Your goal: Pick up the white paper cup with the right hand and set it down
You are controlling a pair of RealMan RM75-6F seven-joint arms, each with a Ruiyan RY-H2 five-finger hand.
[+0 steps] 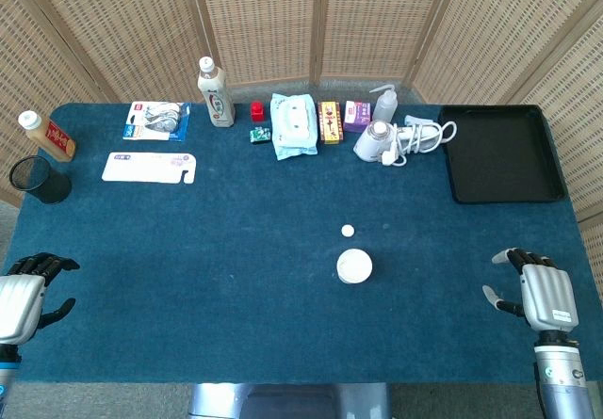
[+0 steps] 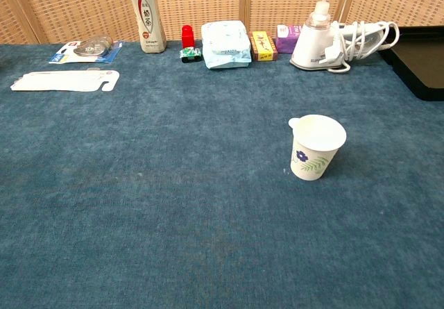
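Note:
The white paper cup [image 1: 354, 266] stands upright on the blue table, right of centre; the chest view shows its leaf-and-flower print [image 2: 316, 147]. A small white disc [image 1: 348, 231] lies just behind it. My right hand [image 1: 540, 292] hovers at the table's near right edge, well to the right of the cup, fingers apart and holding nothing. At the near left edge my left hand [image 1: 26, 292] holds nothing either, its dark fingers loosely spread. Neither hand appears in the chest view.
A black tray [image 1: 499, 153] sits at the far right. Along the back edge stand a drink bottle [image 1: 216, 92], a tissue pack [image 1: 293, 125], small boxes, a spray bottle [image 1: 382, 104] and a white corded appliance [image 1: 396, 140]. A black cup [image 1: 40, 180] stands far left.

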